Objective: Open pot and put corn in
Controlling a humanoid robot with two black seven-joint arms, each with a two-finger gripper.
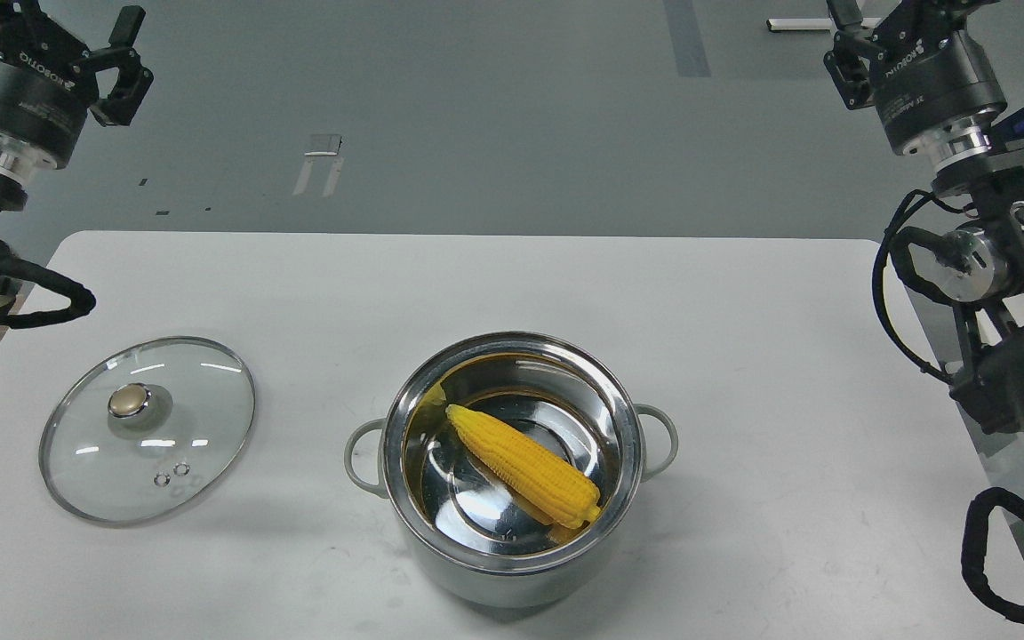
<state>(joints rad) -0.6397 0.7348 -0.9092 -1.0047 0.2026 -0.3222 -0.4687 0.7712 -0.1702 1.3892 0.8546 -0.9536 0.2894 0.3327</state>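
Head view. One pot (512, 569), round polished steel with two grey loop handles, stands uncovered on the white table (743, 311). One corn (523, 464), a bright yellow tapered cob with a plastic sheen, lies diagonally inside the pot, pointed end up-left. One lid (148, 428), clear glass, steel-rimmed, gold-topped knob, lies flat on the table left of the pot, apart from it. Left gripper (76, 31) raised off the table at top left, fingers spread, holding nothing. Right gripper (850, 27) raised at top right, cut by the frame edge; open, holding nothing.
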